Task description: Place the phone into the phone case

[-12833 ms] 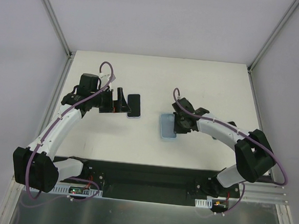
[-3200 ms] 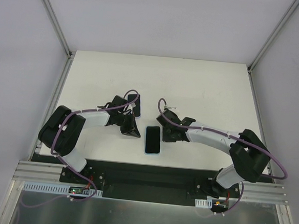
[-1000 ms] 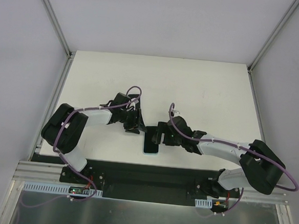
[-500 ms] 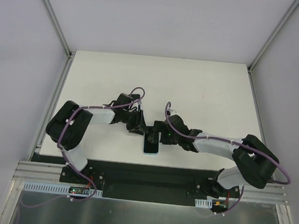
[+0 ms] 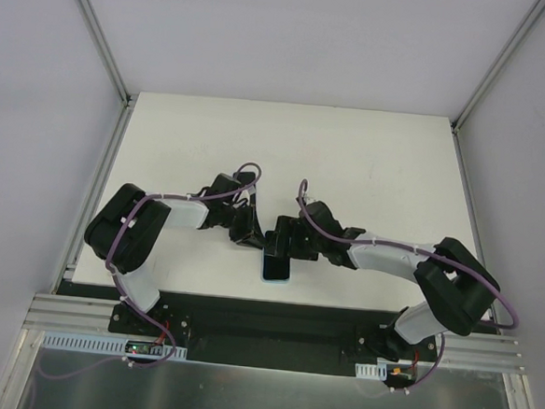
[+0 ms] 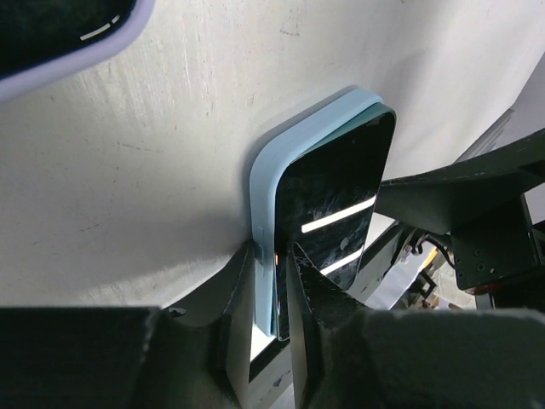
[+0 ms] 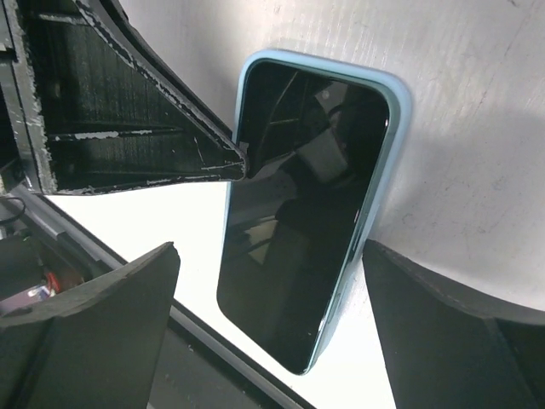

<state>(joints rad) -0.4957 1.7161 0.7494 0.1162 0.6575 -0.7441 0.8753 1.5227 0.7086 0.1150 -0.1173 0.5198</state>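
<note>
One phone is out on the table [image 5: 369, 155]. I only get one corner of it, top-left in the left wrist view: dark glass with a lavender edge, lying flat, well apart from the phone case [image 7: 398, 115].

The case lies flat near the table's near edge, between the two arms. It shows a light blue rim around a glossy dark face that reflects light strips. That face is another phone seated in it.

Left gripper [image 6: 271, 256] is on one long side of the case with its fingers drawn in close. One is against the outer wall and the other is on the dark face, so it reads as pinched on the rim. The right wrist view shows that fingertip touching the rim.

Right gripper [image 7: 271, 247] is spread wide across the case's width. One finger is just beside the case's edge, the other stands clear of it.
</note>
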